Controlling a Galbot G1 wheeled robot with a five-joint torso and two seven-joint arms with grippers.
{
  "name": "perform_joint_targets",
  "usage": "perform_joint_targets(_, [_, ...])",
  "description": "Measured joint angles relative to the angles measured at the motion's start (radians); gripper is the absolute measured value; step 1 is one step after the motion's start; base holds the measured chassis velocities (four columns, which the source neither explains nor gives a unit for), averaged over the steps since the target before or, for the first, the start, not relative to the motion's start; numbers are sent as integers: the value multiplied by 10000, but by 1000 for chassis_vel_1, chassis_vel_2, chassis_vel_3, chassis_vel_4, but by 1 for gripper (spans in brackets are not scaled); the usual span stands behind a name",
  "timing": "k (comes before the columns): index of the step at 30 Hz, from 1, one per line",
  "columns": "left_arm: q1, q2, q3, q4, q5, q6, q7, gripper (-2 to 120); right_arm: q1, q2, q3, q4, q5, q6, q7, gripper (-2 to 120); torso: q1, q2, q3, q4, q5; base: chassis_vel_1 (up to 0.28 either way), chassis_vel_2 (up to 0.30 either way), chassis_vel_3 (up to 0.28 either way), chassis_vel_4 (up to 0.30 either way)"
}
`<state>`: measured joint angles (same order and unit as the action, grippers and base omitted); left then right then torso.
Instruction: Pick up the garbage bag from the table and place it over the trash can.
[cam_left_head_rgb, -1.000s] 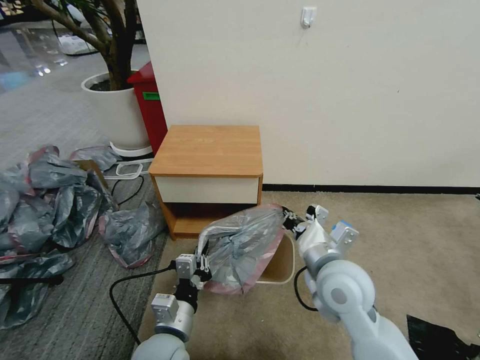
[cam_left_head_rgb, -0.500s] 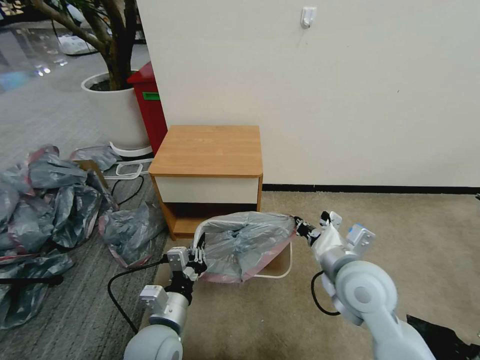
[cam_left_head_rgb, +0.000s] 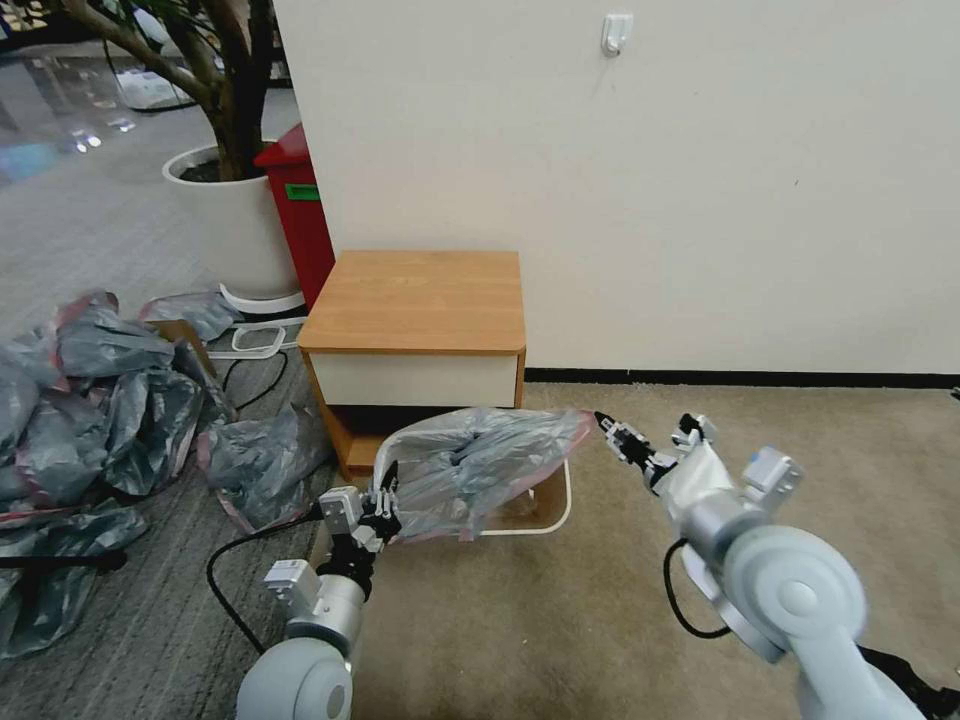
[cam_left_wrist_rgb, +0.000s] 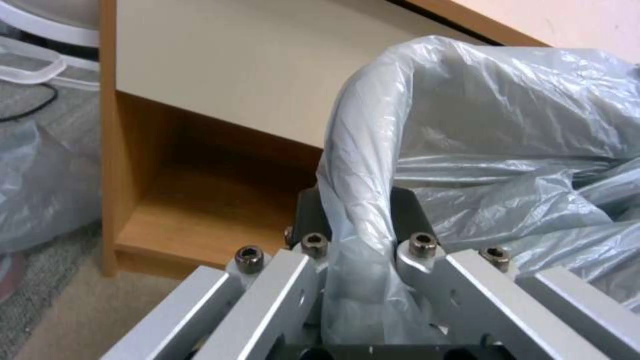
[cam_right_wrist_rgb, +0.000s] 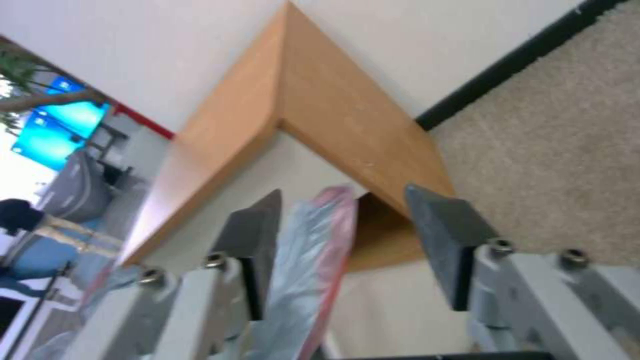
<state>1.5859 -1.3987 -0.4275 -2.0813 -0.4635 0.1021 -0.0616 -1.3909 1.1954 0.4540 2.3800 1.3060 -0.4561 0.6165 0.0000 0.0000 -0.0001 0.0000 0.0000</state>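
Observation:
The grey garbage bag (cam_left_head_rgb: 480, 465) with its pink rim lies spread over the beige trash can (cam_left_head_rgb: 562, 500), on the carpet just in front of the wooden table (cam_left_head_rgb: 415, 300). My left gripper (cam_left_head_rgb: 385, 500) is shut on the bag's near-left edge; in the left wrist view a twisted strand of the garbage bag (cam_left_wrist_rgb: 500, 125) is pinched in the left gripper (cam_left_wrist_rgb: 360, 210). My right gripper (cam_left_head_rgb: 612, 432) stands open at the bag's right corner. In the right wrist view the pink-edged garbage bag (cam_right_wrist_rgb: 313, 270) hangs loose between the right gripper's (cam_right_wrist_rgb: 347, 220) spread fingers (cam_right_wrist_rgb: 443, 235).
A heap of grey bags (cam_left_head_rgb: 90, 400) covers the floor at the left, with one loose bag (cam_left_head_rgb: 260, 460) beside the table. A red bin (cam_left_head_rgb: 300, 215) and a white plant pot (cam_left_head_rgb: 235, 220) stand behind. A black cable (cam_left_head_rgb: 240, 570) trails by my left arm. Open carpet (cam_left_head_rgb: 850, 460) lies to the right.
The bag has been stretched wider over the can. My left gripper pulled its edge leftward. My right gripper moved rightward, and its fingertips now show clear of the bag's corner.

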Motion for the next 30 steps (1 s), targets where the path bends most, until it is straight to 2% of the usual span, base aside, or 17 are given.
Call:
perform_joint_targets(1, [-2,0,-6,0,1,-1,-3,6,-40,8,-7,73,0,-2,21,55,0,0,0,0,0,0,0,0,0])
perform_joint_targets(2, [-10,3,-29,2,10,-13,-33,6,-242,66,-168,534,0,-18,282,63,0,0,0,0,0,0,0,0,0])
perform_joint_targets(4, [-13,15,-49,-13,34,-37,-85,6,-445,116,-574,1046,2,-38,774,71,0,0,0,0,-1,0,0,0,0])
perform_joint_targets(5, [-13,15,-49,-13,34,-37,-85,6,-445,116,-574,1046,2,-38,774,71,0,0,0,0,-1,0,0,0,0])
perform_joint_targets(7, [-22,33,-48,-87,109,-100,-227,6,-613,179,-1198,1231,48,-136,1347,82,0,0,0,0,-1,0,0,0,0])
perform_joint_targets(8, [-22,33,-48,-87,109,-100,-227,6,-613,179,-1198,1231,48,-136,1347,82,0,0,0,0,-1,0,0,0,0])
perform_joint_targets(12, [-41,55,-37,-198,638,-382,-317,6,-644,411,-2114,1271,813,-458,2622,97,0,0,1,1,-1,0,0,0,0])
perform_joint_targets(16, [-11,64,-27,-301,923,-518,-318,6,-678,528,-2383,1270,926,-508,2956,100,0,0,0,0,0,0,0,0,0])
perform_joint_targets(30, [19,69,47,-369,1554,-803,-231,6,-372,890,-2648,1224,1406,-464,2874,100,0,0,1,0,0,0,0,0,0])
